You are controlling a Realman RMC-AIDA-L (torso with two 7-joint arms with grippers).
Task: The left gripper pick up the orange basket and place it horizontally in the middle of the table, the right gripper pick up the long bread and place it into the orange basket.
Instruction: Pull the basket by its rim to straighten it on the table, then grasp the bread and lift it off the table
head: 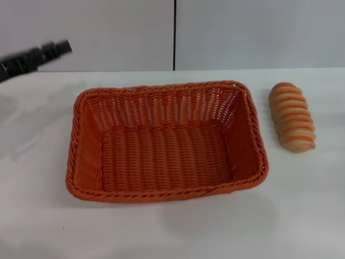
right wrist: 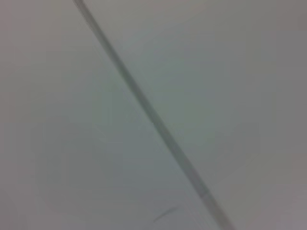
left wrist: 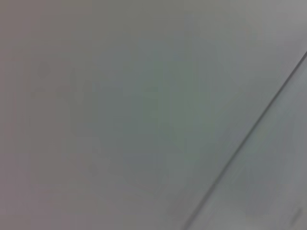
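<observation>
The orange basket (head: pixel 166 141) lay lengthwise across the middle of the white surface (head: pixel 302 216), so the first step looked done; the left gripper (head: pixel 59 47) hung well off beyond the basket's far left corner, its fingers too blurred to tell open from closed. The long bread (head: pixel 292 116) lay just beside the basket's right rim, not yet in it, so the next move would call for the right gripper, which was not in view, to come for it. Behind the basket stood a pale grey wall (head: pixel 108 32) with one dark upright seam (head: pixel 174 35).

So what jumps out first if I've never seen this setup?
The big rectangular orange woven basket, empty, in the middle of the plain white table. Just to its right, apart from it, lies the ridged orange-and-cream long bread. The black left gripper hangs far back on the left.
</observation>
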